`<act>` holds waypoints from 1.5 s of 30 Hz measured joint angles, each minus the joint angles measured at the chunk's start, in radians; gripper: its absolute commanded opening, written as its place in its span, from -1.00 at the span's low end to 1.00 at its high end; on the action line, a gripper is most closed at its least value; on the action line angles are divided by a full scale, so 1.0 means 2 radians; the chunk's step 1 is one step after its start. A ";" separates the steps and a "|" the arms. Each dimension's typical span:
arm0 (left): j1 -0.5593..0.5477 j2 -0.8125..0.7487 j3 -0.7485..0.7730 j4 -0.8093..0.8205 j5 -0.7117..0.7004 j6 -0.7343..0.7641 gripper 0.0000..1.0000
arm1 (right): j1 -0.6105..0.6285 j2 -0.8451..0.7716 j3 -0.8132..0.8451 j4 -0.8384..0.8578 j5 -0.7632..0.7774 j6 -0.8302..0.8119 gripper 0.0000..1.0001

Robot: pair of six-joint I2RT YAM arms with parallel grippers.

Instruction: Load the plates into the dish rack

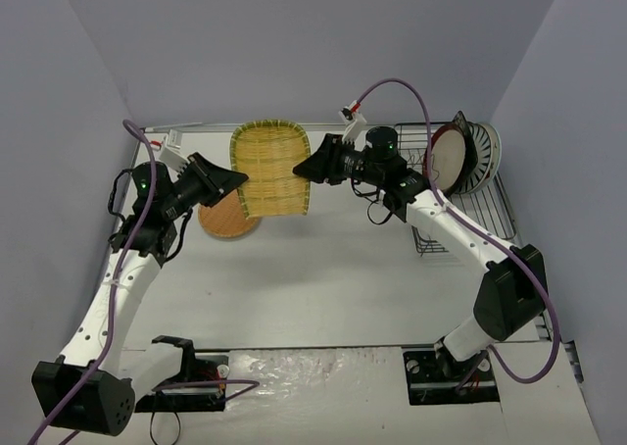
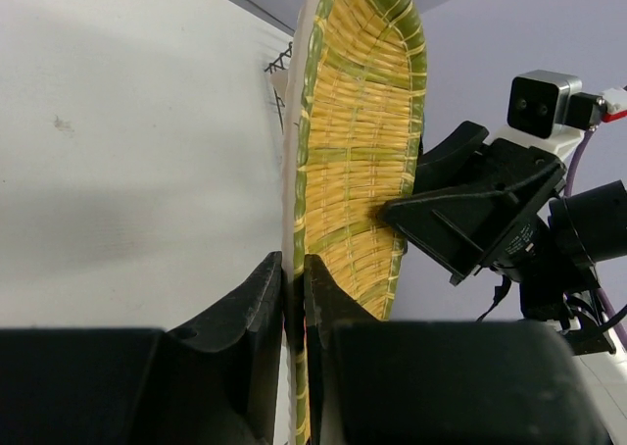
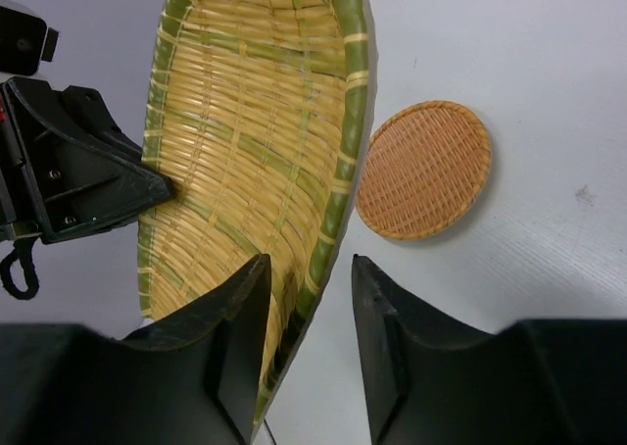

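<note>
Near the far edge, the yellow plate (image 1: 269,166) is held aloft in a likely handover, pinched by the left gripper (image 1: 239,179) and straddled by the spread right gripper (image 1: 300,168), whose closing seems required next.

The left gripper (image 2: 292,269) has its two black fingers pinched on the rim of the yellow woven plate (image 2: 358,141), which stands on edge with its green-banded inner face turned to the right. From the right, the right gripper (image 2: 397,213) reaches in and one black finger lies against that face (its other finger is hidden behind the plate). A small camera (image 2: 544,102) sits on that arm. The white table (image 2: 127,171) fills the left side, and a bit of black wire rack (image 2: 278,71) shows at the plate's far edge.
</note>
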 measured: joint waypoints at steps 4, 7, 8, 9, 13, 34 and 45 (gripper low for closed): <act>-0.008 -0.003 -0.006 0.003 0.000 0.002 -1.00 | 0.000 0.000 0.000 -0.003 0.006 0.001 -0.98; -0.012 -0.005 -0.018 0.002 0.003 0.011 -0.87 | -0.002 -0.001 0.001 -0.005 0.012 0.010 -1.00; -0.014 -0.005 -0.021 0.002 0.002 0.013 -0.76 | -0.002 -0.002 0.001 -0.008 0.013 0.007 -1.00; -0.014 -0.005 -0.023 0.000 0.002 0.015 -0.42 | -0.002 -0.003 0.001 -0.013 0.015 0.004 -1.00; -0.014 -0.009 -0.026 -0.014 -0.011 0.024 0.67 | -0.002 -0.018 0.001 -0.048 0.035 -0.037 -1.00; -0.009 -0.092 -0.035 -0.308 -0.308 0.267 0.94 | -0.150 -0.080 0.144 -0.282 0.488 -0.415 -1.00; -0.007 -0.068 -0.072 -0.303 -0.358 0.306 0.94 | -0.171 0.087 0.201 -0.275 0.584 -0.486 -1.00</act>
